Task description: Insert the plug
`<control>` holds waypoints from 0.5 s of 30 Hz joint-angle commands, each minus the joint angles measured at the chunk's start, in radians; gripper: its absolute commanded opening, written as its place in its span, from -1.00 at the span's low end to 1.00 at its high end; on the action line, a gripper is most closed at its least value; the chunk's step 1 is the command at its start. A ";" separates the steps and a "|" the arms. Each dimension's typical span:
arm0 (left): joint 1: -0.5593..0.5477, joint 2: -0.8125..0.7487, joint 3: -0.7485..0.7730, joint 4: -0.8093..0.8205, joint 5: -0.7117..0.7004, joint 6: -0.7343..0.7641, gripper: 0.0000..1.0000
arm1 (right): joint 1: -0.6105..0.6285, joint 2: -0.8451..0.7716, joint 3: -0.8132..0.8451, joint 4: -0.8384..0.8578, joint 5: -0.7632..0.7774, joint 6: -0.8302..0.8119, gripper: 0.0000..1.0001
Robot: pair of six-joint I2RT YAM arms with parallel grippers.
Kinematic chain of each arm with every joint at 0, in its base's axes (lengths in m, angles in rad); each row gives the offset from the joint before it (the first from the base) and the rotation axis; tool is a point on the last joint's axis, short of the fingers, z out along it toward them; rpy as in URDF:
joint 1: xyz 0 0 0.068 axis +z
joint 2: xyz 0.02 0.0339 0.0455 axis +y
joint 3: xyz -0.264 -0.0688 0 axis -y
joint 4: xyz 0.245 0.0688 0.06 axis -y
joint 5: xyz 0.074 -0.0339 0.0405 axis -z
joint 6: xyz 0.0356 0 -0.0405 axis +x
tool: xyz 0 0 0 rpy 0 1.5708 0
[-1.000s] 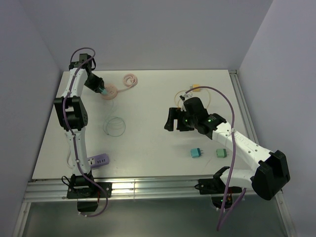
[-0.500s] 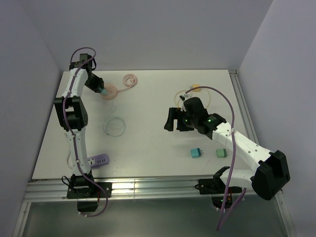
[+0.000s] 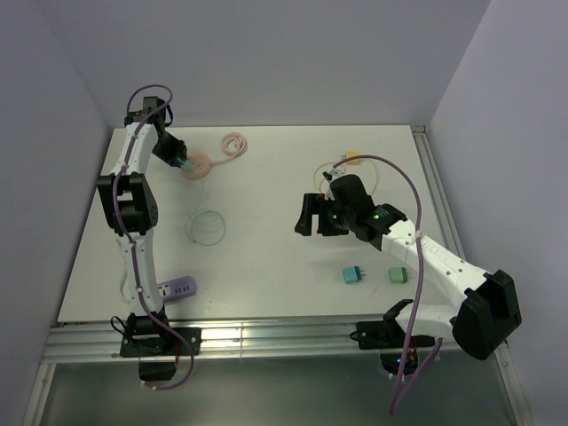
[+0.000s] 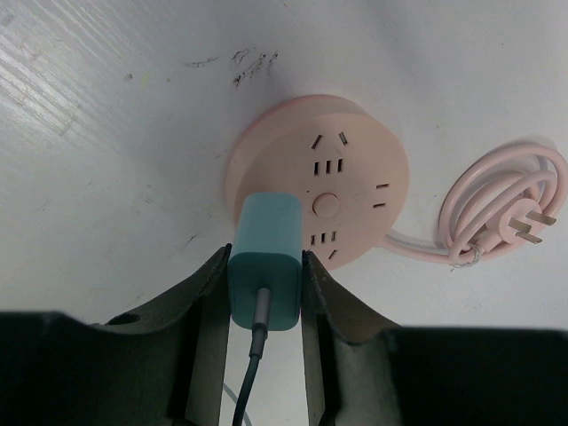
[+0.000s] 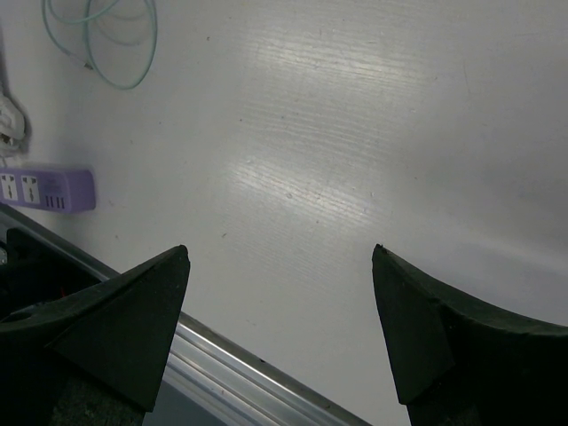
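Left gripper (image 4: pixel 264 259) is clamped narrow on the teal rounded-block plastic plug (image 4: pixel 266 257), one dark finger (image 4: pixel 209 293) flat against each long side. The plug is a smooth matte teal body with soft corners, and a grey cable (image 4: pixel 253 355) leaves its near end toward the bottom of the frame. Its far end overlaps the lower-left part of the round pale-pink plastic socket disc (image 4: pixel 333 160). The prongs are hidden, so I can't tell whether it is seated. The disc face shows several slot sets around a centre button. The disc's own pink cord, coiled with a flat-pin plug (image 4: pixel 506 209), lies at right of frame, just beside the disc.

In the top view, the left gripper (image 3: pixel 180 162) and socket disc (image 3: pixel 199 167) are in the upper left of the white table (image 3: pixel 266 266), with the pink coil (image 3: pixel 235 144) just to their upper right. A thin teal wire loop (image 3: pixel 206 227) lies below them, and a purple power strip (image 3: pixel 177 288) sits at the lower-left table edge.

Right gripper (image 3: pixel 318 216) is at mid-frame with its jaws spread wide, holding nothing. In the right wrist view its gripper (image 5: pixel 280 253) is over bare table. A small teal pronged block (image 3: pixel 354 274) and a green block (image 3: pixel 397 276) lie at lower right, apart from it. A cream cable bundle (image 3: pixel 351 161) lies above it.
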 commanded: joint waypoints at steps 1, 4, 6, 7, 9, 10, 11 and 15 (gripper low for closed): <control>0.000 -0.012 -0.027 -0.082 -0.055 0.040 -1.00 | -0.007 -0.009 0.026 0.035 -0.005 0.009 0.80; 0.000 -0.012 -0.027 -0.085 -0.058 0.048 -1.00 | -0.007 -0.006 0.026 0.035 -0.008 0.009 0.80; 0.000 -0.014 -0.029 -0.086 -0.061 0.054 -1.00 | -0.007 -0.006 0.025 0.035 -0.009 0.009 0.80; 0.000 -0.014 -0.027 -0.091 -0.058 0.054 -1.00 | -0.007 -0.006 0.025 0.035 -0.009 0.009 0.80; 0.000 -0.017 -0.033 -0.086 -0.052 0.057 -0.99 | -0.007 -0.006 0.022 0.035 -0.008 0.007 0.80; 0.000 -0.023 -0.039 -0.076 -0.045 0.059 -1.00 | -0.007 -0.009 0.022 0.036 -0.008 0.009 0.80; 0.000 -0.024 -0.046 -0.071 -0.034 0.059 -0.99 | -0.007 -0.009 0.022 0.038 -0.009 0.010 0.80; -0.003 -0.015 -0.043 -0.071 -0.021 0.059 -1.00 | -0.007 -0.009 0.019 0.041 -0.014 0.010 0.80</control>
